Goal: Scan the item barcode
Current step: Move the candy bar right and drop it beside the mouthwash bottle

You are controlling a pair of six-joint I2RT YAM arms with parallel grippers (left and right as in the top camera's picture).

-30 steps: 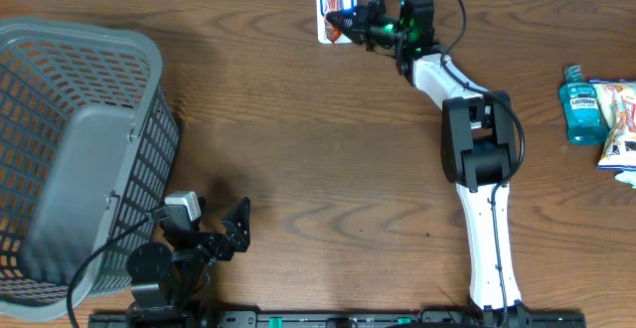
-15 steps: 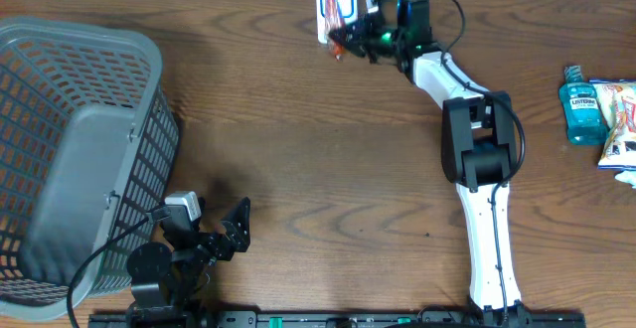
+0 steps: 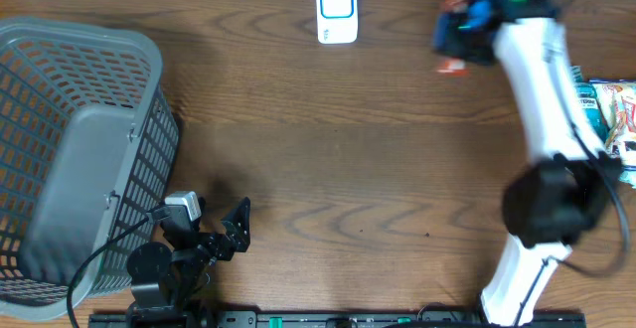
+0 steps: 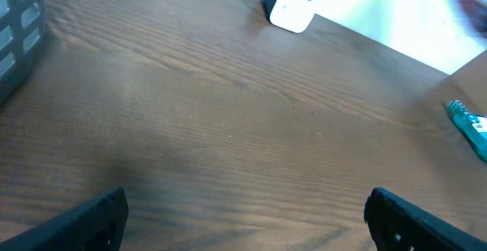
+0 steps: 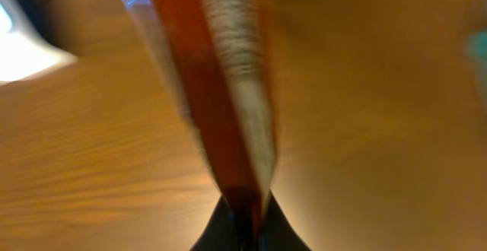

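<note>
Right hand (image 5: pixel 247 219) pinches a red packet (image 5: pixel 217 91) (blurred), jaws closed on it; left hand (image 3: pixel 235 231) rests wide open, holding nothing, near the basket (image 3: pixel 60 89).

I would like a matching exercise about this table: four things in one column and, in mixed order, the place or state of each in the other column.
Things:
1. grey basket
2. white scanner
3. left gripper
4. right gripper

Places or states:
A. shut on the red item
B. open, holding nothing
C. at the left side of the table
D. at the far edge of the table

Pairs: 1-C; 2-D; 3-B; 4-A
</note>
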